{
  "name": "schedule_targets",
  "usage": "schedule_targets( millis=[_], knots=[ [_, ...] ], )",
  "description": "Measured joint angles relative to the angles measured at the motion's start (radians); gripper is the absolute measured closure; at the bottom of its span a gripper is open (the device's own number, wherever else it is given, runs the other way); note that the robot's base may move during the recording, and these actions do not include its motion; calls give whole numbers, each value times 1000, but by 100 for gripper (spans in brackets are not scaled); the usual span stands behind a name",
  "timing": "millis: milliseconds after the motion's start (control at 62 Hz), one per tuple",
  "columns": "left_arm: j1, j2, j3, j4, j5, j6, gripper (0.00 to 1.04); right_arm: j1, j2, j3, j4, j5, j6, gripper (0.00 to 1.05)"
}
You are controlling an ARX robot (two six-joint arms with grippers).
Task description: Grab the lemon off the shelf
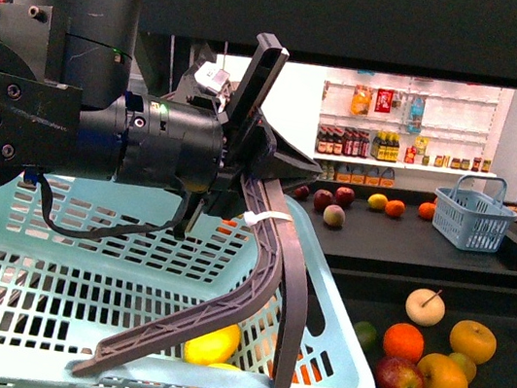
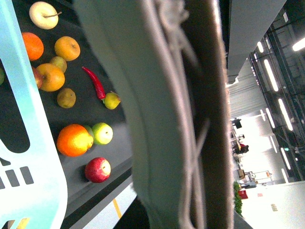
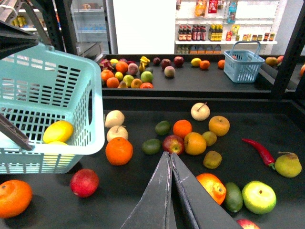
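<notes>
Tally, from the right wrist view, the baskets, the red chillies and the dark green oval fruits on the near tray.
Baskets: 2
Red chillies: 1
Dark green oval fruits: 3
Total: 6

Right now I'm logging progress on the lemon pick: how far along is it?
It looks nearly done. The lemon already lies inside the light blue basket, off the shelf. The left gripper grips the basket's dark handle. The right gripper is shut and empty above the fruit tray. Little seems left beyond carrying the basket off.
</notes>
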Motion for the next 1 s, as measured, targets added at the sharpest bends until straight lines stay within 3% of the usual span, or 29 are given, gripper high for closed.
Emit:
schedule_targets(
  millis=[516, 999],
  knots=[
    [0, 0, 0, 0, 0, 0, 99, 1, -52, -47, 7, 2, -2, 102],
    [0, 0, 0, 0, 0, 0, 99, 1, -52, -47, 7, 2, -1, 18]
  ],
)
